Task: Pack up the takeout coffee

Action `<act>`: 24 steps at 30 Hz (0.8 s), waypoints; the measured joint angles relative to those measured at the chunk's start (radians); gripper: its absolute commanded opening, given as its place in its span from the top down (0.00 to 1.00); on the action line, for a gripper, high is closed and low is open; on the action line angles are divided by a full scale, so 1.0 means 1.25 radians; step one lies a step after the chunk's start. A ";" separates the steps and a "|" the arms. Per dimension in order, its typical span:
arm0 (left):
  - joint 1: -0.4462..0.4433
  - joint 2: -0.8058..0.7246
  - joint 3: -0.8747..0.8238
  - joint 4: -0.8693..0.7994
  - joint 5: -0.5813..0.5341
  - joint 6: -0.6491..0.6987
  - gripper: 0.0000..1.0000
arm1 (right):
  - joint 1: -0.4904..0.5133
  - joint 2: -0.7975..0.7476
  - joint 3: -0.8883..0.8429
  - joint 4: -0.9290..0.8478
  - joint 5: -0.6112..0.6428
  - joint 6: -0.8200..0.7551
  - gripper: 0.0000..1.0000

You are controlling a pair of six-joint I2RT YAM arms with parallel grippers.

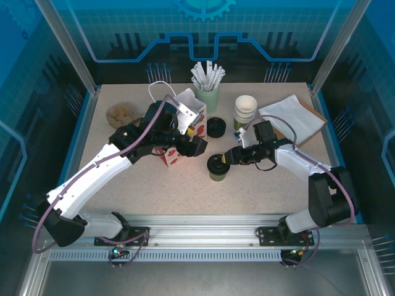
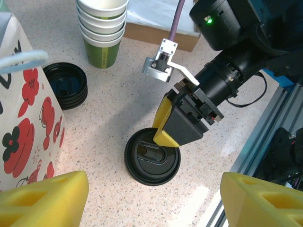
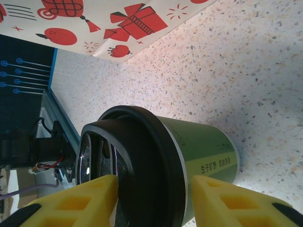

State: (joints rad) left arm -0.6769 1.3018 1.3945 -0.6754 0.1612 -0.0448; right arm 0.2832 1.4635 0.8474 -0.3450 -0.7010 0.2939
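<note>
— Yellow fingers (image 3: 80, 201) of the right tool (image 3: 154, 189), where are they?
— Either side of the black lid (image 3: 137, 161) on the takeout coffee (image 3: 203, 151); clamped or not, I cannot tell.
— And the cup?
— Upright on the worktop (image 3: 246, 71), near the paper bag (image 2: 28, 127). The left tool (image 2: 154, 198) gapes wide, empty.

The lidded cup (image 1: 217, 166) was set on the table (image 1: 185, 192), to the right of the bag (image 1: 188, 113). Behind it the stack of lids (image 1: 216, 127) was placed, with the stack of cups (image 1: 245, 110) to their right.
</note>
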 measured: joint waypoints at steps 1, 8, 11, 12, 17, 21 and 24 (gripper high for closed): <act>0.000 0.000 -0.004 -0.001 -0.003 0.000 0.25 | 0.003 -0.001 -0.002 0.006 -0.003 0.005 0.56; 0.000 0.004 -0.011 -0.025 -0.015 0.002 0.25 | 0.069 -0.005 -0.019 0.051 -0.002 0.051 0.56; 0.000 0.004 -0.025 -0.040 -0.024 0.008 0.25 | 0.105 -0.005 -0.019 0.068 0.008 0.071 0.56; 0.000 0.004 -0.031 -0.047 -0.028 0.012 0.25 | 0.117 -0.005 -0.019 0.073 0.011 0.078 0.56; -0.002 0.004 -0.059 -0.084 -0.036 0.017 0.22 | 0.169 -0.003 -0.019 0.080 0.024 0.102 0.48; -0.031 0.004 -0.063 -0.129 -0.052 0.029 0.19 | 0.170 -0.014 -0.002 0.040 0.050 0.098 0.38; -0.072 0.015 -0.058 -0.175 -0.071 0.043 0.18 | 0.150 -0.051 0.029 -0.005 0.061 0.084 0.32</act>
State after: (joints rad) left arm -0.7673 1.3201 1.3224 -0.8948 0.0727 0.0086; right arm 0.4706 1.3994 0.8833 -0.3511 -0.6247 0.3992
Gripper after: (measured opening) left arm 0.812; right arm 0.649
